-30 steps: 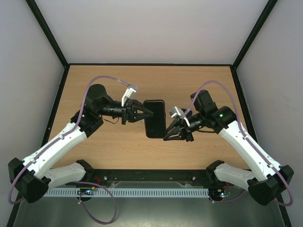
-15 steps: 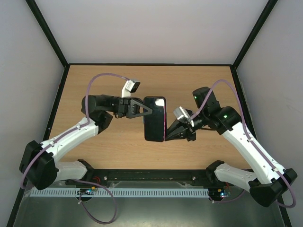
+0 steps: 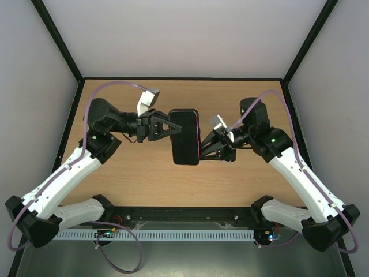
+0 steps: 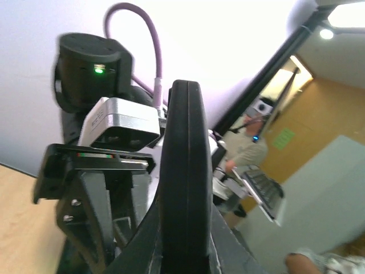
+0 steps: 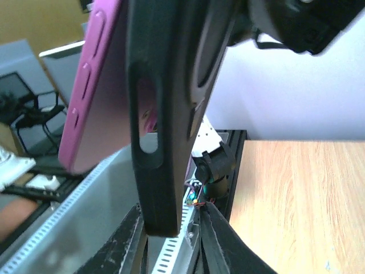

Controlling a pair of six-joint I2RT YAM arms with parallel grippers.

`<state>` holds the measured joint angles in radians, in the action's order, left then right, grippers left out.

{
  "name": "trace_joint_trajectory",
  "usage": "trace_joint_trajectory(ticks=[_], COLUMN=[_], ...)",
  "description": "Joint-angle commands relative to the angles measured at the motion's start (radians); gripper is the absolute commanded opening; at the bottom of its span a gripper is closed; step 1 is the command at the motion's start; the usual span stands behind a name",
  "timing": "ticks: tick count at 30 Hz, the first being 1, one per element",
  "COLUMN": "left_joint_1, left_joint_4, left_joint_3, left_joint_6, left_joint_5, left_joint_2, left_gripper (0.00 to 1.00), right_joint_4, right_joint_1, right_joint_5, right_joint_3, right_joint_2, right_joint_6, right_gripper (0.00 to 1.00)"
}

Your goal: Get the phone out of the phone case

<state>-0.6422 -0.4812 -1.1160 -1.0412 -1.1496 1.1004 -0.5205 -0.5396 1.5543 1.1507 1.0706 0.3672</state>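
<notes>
The phone case [image 3: 184, 138] hangs in the air above the table [image 3: 150, 184], its long axis running towards and away from the arms' bases, caught between the two arms. The left tool [image 3: 172, 128] is pressed together on the case's left edge, near the far end; in its wrist view the black rim fills the space between the fingers. The right tool [image 3: 203, 149] sits at the opposite edge, nearer the bases. Its wrist view shows the rim between its fingers [image 5: 130, 242], but I cannot tell whether they pinch it or merely straddle it. In that same view the pink phone [image 5: 94, 85] stands away from the black shell along one long side, so the peel looks begun but not finished (the far side is hidden and may well be seated).

To do this step well, I judge the left tool should act as the anchor: firm, with no twisting. The right tool should work on the shell's lip alone, not on phone and shell together, rolling it outward from the pink edge and starting at a corner, where the lip gives most easily. The pull should be gentle and gradual. A sudden release could drop the phone to the table, so one tool ought to have the phone itself before the last corner lets go.
</notes>
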Motion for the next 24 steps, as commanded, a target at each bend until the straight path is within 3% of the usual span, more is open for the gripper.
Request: trace_joint_trajectory(ticks=[1,8,11,16,18,19,21,24], left_joint_1=[-0.039,-0.040,-0.037,0.007,0.035,0.049,0.076,0.113], left_joint_4=[0.231,0.267,0.300,0.267,0.175,0.128,0.063,-0.087], left_joint_3=[0.014,0.060,0.064,0.083,0.115,0.132,0.157,0.215], left_joint_6=[0.212,0.298,0.334,0.317,0.265,0.236,0.198,0.118], left_joint_5=[0.074,0.148,0.180,0.255,0.280,0.284,0.309,0.343], left_joint_2=[-0.042,-0.027,-0.011,0.027,0.048,0.064,0.100,0.147], left_gripper=[0.03,0.03,0.03,0.03,0.03,0.04,0.18,0.21], right_joint_4=[0.245,0.281,0.296,0.283,0.265,0.259,0.275,0.284], right_joint_1=[0.021,0.021,0.021,0.021,0.021,0.022,0.021,0.031], right_joint_5=[-0.271,-0.375,-0.363,-0.366,-0.390,-0.397,-0.421,-0.467], right_joint_3=[0.016,0.016,0.021,0.014,-0.021,-0.043,-0.117,-0.224], right_joint_2=[0.014,0.011,0.007,0.003,-0.008,-0.017,-0.040,-0.074], right_joint_6=[-0.401,-0.481,-0.509,-0.571,-0.627,-0.656,-0.735,-0.831], right_gripper=[0.21,0.43,0.45,0.27,0.17,0.12,0.03,0.02])
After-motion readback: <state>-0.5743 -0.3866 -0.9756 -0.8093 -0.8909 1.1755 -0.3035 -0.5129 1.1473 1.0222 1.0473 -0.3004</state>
